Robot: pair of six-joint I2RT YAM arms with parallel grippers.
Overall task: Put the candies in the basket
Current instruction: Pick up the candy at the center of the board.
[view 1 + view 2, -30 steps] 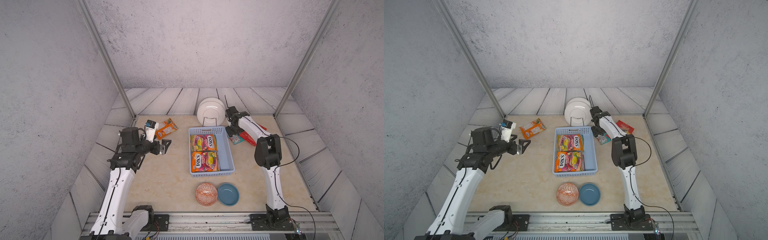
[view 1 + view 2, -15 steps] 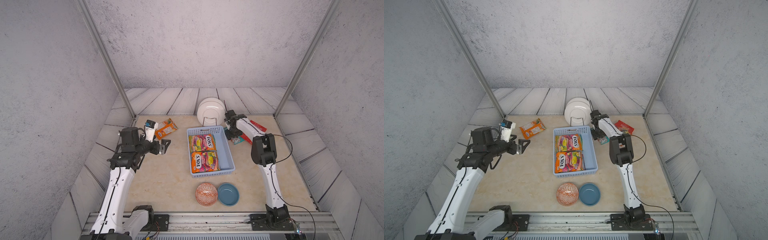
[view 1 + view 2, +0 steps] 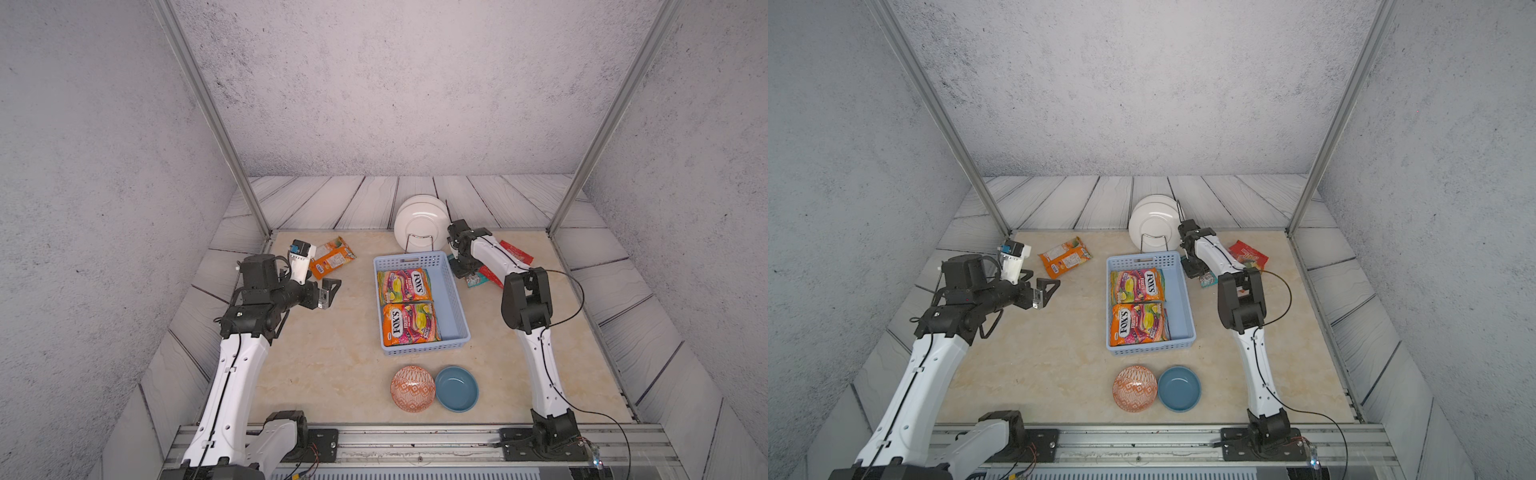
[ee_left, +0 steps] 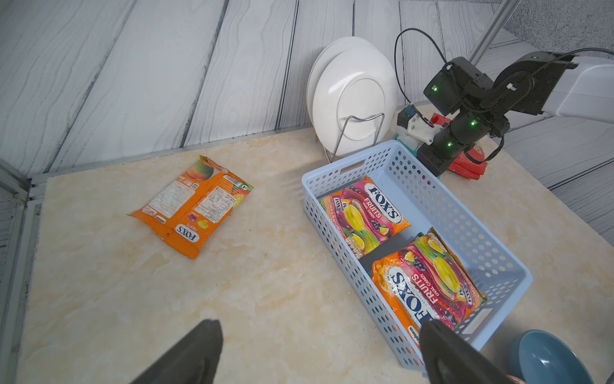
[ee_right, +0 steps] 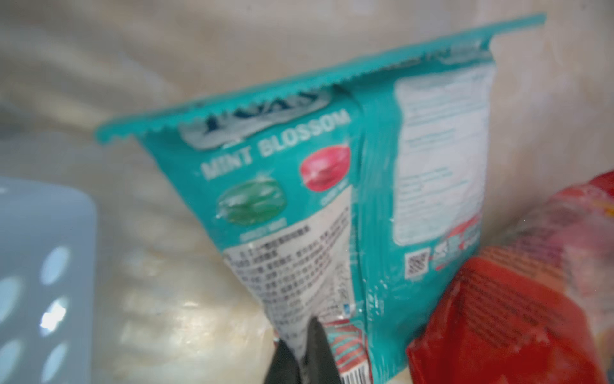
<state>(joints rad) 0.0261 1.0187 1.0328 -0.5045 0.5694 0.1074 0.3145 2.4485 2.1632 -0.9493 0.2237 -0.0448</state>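
The light blue basket (image 3: 451, 297) (image 3: 1179, 299) (image 4: 442, 212) stands mid-table and holds two FOX'S candy bags (image 3: 404, 284) (image 3: 410, 324). An orange candy bag (image 3: 332, 258) (image 4: 194, 202) lies flat at the back left. My left gripper (image 3: 328, 291) (image 4: 320, 330) hovers open and empty between that bag and the basket. Right of the basket's far end, my right gripper (image 3: 463, 272) (image 5: 304, 349) is shut on the edge of a teal mint candy bag (image 3: 476, 281) (image 5: 332, 186). A red candy bag (image 3: 515, 252) (image 5: 498, 319) lies against the teal one, partly hidden by the arm.
White plates (image 3: 419, 222) stand in a wire rack just behind the basket, close to my right wrist. An orange patterned bowl (image 3: 412, 388) and a blue bowl (image 3: 456, 388) sit in front of the basket. Metal frame posts rise at the back corners.
My right gripper has closed on the teal bag's edge, and the right arm's elbow has shifted a little toward the basket. The left arm has stayed still and open.
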